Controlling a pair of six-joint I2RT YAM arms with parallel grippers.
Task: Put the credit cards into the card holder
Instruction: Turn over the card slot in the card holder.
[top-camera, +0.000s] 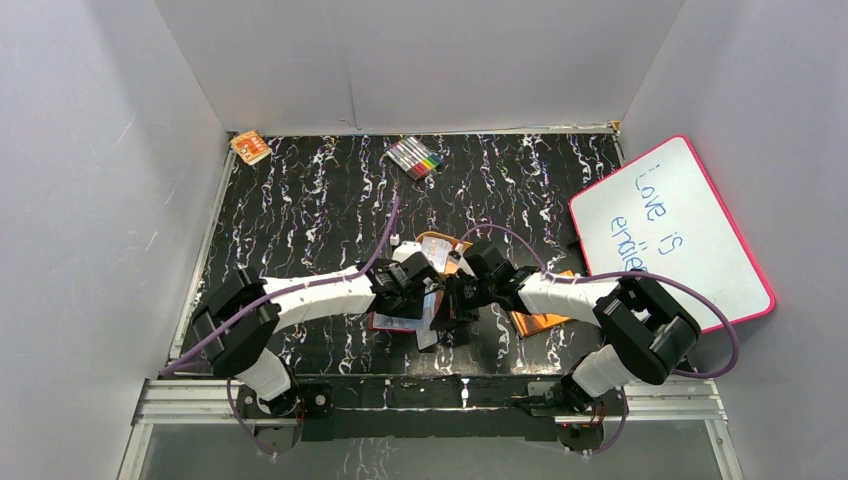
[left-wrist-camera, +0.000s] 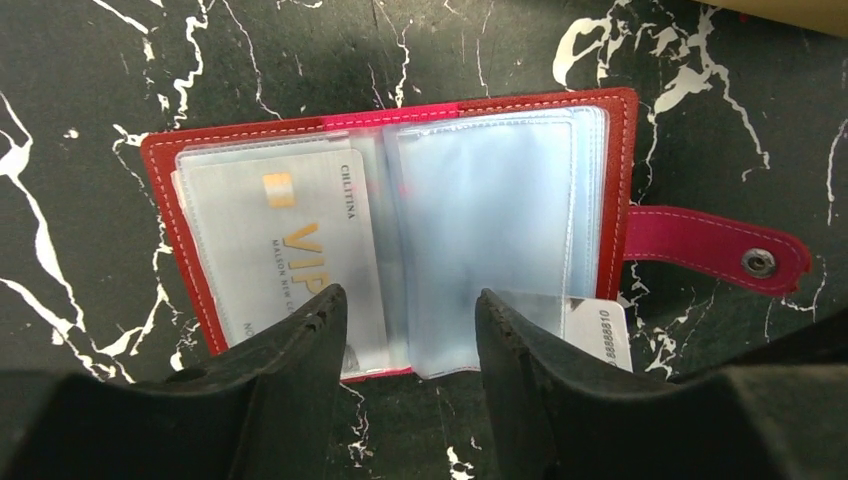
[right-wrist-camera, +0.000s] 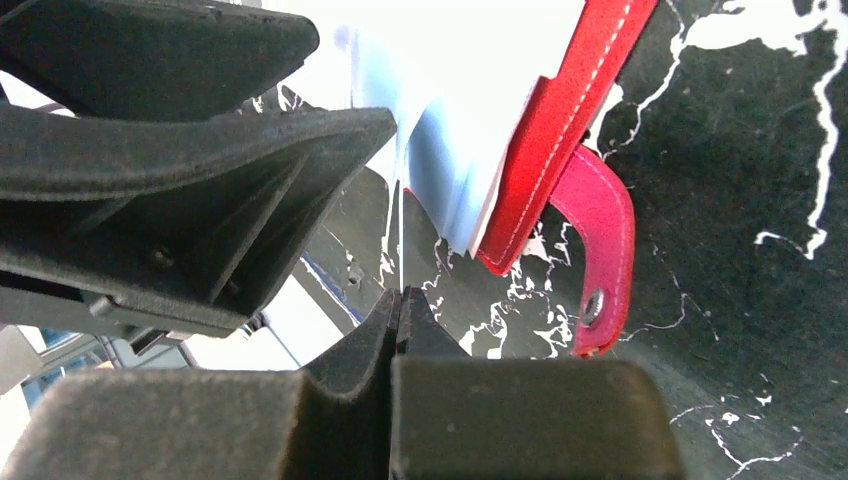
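Top external view: the black white-veined marbled tabletop (top-camera: 300, 220) is boxed in by plain white walls (top-camera: 100, 200) on the left, far and right sides. Bare surface runs across the left half and the far middle. A pink-framed whiteboard with blue writing (top-camera: 690, 230) leans over the right edge. A pack of coloured markers (top-camera: 415, 157) lies near the far edge, and a small orange packet (top-camera: 250, 147) sits in the far left corner. An orange-brown book (top-camera: 540, 322) lies under the right arm. Both arms meet at the near centre, crowding the room there.

Left wrist view: the small red folding wallet (left-wrist-camera: 625, 150) lies open and flat on the table, its pink snap tab (left-wrist-camera: 715, 245) stretched to the right. Glossy pale-blue clear sleeves (left-wrist-camera: 490, 220) fill the inside. A pale grey card marked VIP (left-wrist-camera: 280, 240) sits in the left sleeve. A white card with printed digits (left-wrist-camera: 600, 330) shows at the wallet's lower right corner, partly hidden behind a finger.

The left gripper (left-wrist-camera: 410, 300) has its fingers set moderately apart, astride the wallet's near edge, gripping nothing.

Right wrist view: the right gripper (right-wrist-camera: 400, 300) has its jaws pressed together just beside the wallet's corner. Whether a thin sheet is pinched between them I cannot tell.
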